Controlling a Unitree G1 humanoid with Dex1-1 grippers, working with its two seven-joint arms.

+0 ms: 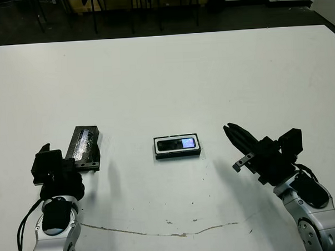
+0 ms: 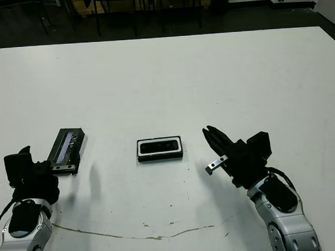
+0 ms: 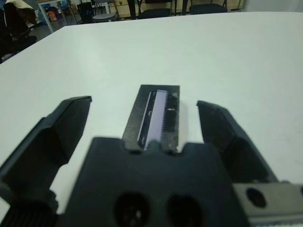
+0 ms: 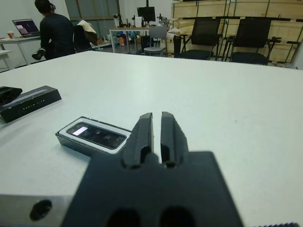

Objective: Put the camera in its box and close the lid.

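The camera (image 1: pixel 177 143), slim and black with a glossy face that reflects a light, lies flat inside the box (image 1: pixel 177 155), a shallow white-lined black tray at the table's middle. The lid (image 1: pixel 84 147), flat and black with a glossy strip, rests on the table to the left, apart from the box. My left gripper (image 1: pixel 60 155) stands open just behind the lid's near end, its fingers (image 3: pixel 61 127) spread wider than the lid (image 3: pixel 156 113). My right gripper (image 1: pixel 233 131) is shut and empty, hovering to the right of the box, with its fingers (image 4: pixel 144 130) pointing past the camera (image 4: pixel 94 135).
A thin dark crack line (image 1: pixel 161 232) runs across the table near its front edge. Dark chairs (image 1: pixel 123 5) stand beyond the far edge. In the right wrist view, a person (image 4: pixel 54 30) sits at a desk far beyond the table.
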